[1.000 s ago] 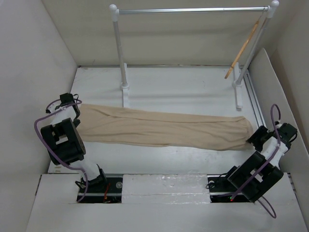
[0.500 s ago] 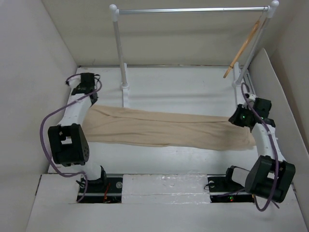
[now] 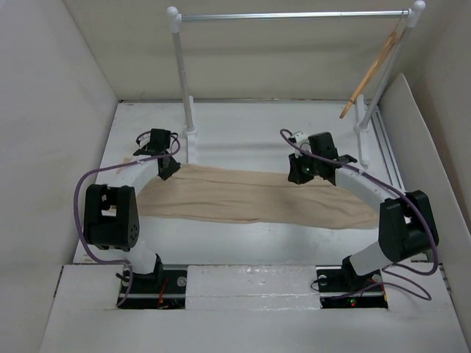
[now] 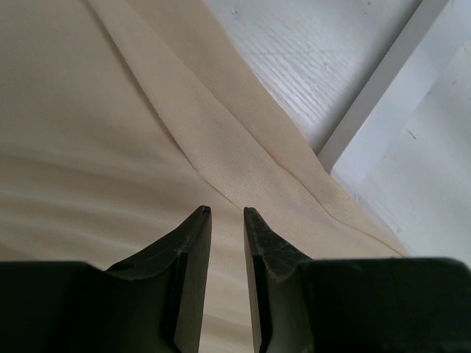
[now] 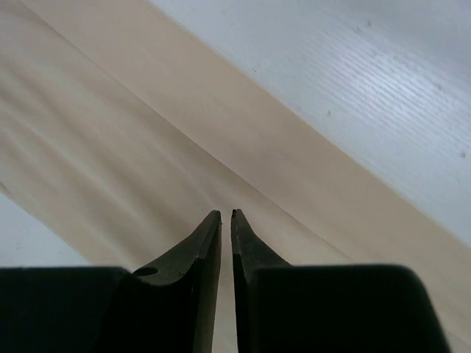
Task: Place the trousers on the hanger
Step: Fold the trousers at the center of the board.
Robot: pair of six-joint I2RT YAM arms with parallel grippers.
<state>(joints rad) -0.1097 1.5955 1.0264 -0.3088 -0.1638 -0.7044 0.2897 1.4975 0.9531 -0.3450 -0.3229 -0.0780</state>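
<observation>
Trousers: the beige trousers point(image 3: 250, 198) lie flat and lengthwise across the white table point(image 3: 257, 125), running from your left arm's side to your right arm's side. The fabric is thin and soft, with shallow ripples.
Waist and cuffs: from above you cannot tell which end is which, and no drawstring shows.
Hanger: the slim wooden hanger point(image 3: 372, 73) hangs slanted at the right end of the metal rail point(image 3: 294, 15), well apart from the cloth. Its hook is too small to make out, and its lower tip hangs clear to the left of the right white post.
Left gripper: your left gripper point(image 4: 227, 213) sits at the far edge of the cloth, near the base of the left post. Its dark fingers stand a narrow gap apart over a flat folded band of fabric. You cannot tell whether any cloth is pinched.
Right gripper: your right gripper point(image 5: 226, 215) is low over the far edge, toward the right half. Its fingers are drawn to a hairline slit, and you cannot tell whether they are grasping cloth.
Cut off: both wrist views show only cloth, painted wood grain and, on the left, a white rack foot point(image 4: 383, 88).
</observation>
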